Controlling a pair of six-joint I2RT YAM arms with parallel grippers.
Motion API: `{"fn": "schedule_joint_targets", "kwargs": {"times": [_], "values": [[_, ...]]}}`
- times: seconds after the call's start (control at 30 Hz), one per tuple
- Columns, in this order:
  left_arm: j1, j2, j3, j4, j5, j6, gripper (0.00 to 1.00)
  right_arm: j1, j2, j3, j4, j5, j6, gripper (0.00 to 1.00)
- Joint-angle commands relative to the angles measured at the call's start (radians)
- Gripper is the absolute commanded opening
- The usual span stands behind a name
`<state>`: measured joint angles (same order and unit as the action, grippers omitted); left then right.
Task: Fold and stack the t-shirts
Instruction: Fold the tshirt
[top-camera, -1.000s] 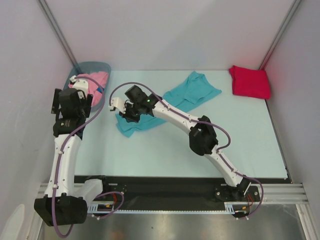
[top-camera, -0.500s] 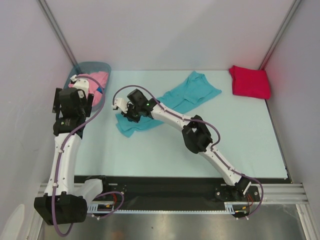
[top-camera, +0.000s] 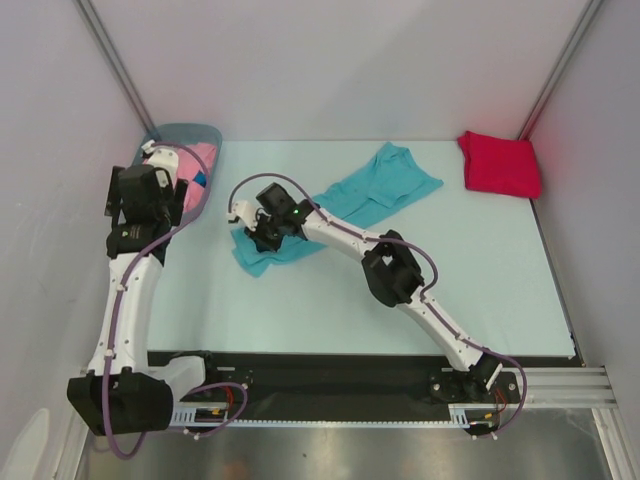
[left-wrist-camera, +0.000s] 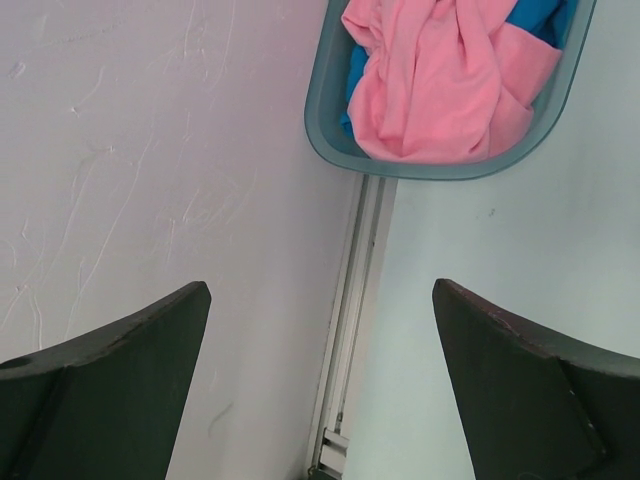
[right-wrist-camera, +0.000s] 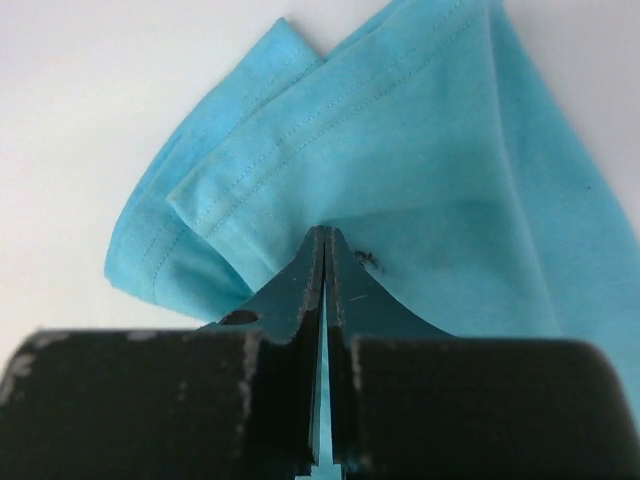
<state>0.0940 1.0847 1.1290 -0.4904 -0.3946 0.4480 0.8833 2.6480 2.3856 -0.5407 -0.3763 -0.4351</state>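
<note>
Item one: turquoise cloth t-shirt (top-camera: 372, 192), unfolded and rumpled, lying in a slanted band across the far middle of the pale blue-green table (top-camera: 400, 290), one end toward the far right, the other toward the near left; in the right wrist view its hemmed edges (right-wrist-camera: 420, 150) overlap in two layers with stitching visible. Item two: crimson red cloth t-shirt (top-camera: 498, 163), folded into a compact block in the far right corner, well apart from the turquoise one. Item three: pink cloth t-shirt (top-camera: 197, 160), bunched inside the grey-blue plastic tub (top-camera: 190, 130) at the far left corner; the left wrist view shows it (left-wrist-camera: 440, 80) heaped over a blue cloth (left-wrist-camera: 535, 20) within the tub's rim (left-wrist-camera: 330, 150). Item four: left gripper (top-camera: 163, 160), raised beside the tub at the left wall, jaws spread wide and grasping nothing (left-wrist-camera: 320, 290). Item five: right gripper (top-camera: 245, 222), reaching over to the near left end of the turquoise shirt, jaws shut and empty, fingertips pressing down on top of that fabric.
</note>
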Motion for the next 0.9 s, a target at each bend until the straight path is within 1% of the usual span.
{"fn": "schedule_joint_targets", "kwargs": {"times": [0.0,0.03,0.1,0.13,0.2,0.23,0.4,0.5,0.53,0.7,0.8,0.83,0.87], "values": [[0.007,0.021,0.075,0.059,0.013,0.029,1.0,-0.012,-0.069,-0.054,-0.158,-0.114,0.042,0.0],[0.006,0.029,0.081,0.067,0.016,0.034,1.0,-0.02,-0.094,-0.089,-0.189,-0.165,0.041,0.0],[0.006,0.052,0.109,0.081,0.02,0.044,1.0,-0.047,-0.121,-0.138,-0.249,-0.206,0.062,0.0],[0.007,0.06,0.117,0.085,0.022,0.047,1.0,-0.056,-0.156,-0.207,-0.261,-0.252,0.065,0.0],[0.006,0.076,0.132,0.099,0.03,0.046,1.0,-0.09,-0.2,-0.285,-0.275,-0.265,0.076,0.0],[0.007,0.084,0.135,0.102,0.042,0.043,1.0,-0.105,-0.242,-0.354,-0.28,-0.279,0.078,0.0],[0.006,0.129,0.17,0.115,0.059,0.02,1.0,-0.185,-0.351,-0.523,-0.315,-0.289,0.091,0.0],[0.006,0.155,0.189,0.128,0.074,0.005,1.0,-0.19,-0.454,-0.675,-0.298,-0.244,0.049,0.0],[0.006,0.164,0.196,0.128,0.079,0.0,1.0,-0.193,-0.47,-0.699,-0.301,-0.224,0.039,0.0],[0.006,0.205,0.255,0.125,0.106,-0.031,1.0,-0.228,-0.514,-0.77,-0.373,-0.259,0.027,0.0],[0.006,0.231,0.282,0.125,0.135,-0.034,1.0,-0.216,-0.527,-0.757,-0.422,-0.266,0.003,0.0],[0.001,0.245,0.29,0.124,0.149,-0.034,1.0,-0.201,-0.52,-0.74,-0.451,-0.268,-0.014,0.0],[0.0,0.253,0.304,0.125,0.155,-0.029,1.0,-0.193,-0.514,-0.726,-0.516,-0.274,-0.043,0.0]]}}
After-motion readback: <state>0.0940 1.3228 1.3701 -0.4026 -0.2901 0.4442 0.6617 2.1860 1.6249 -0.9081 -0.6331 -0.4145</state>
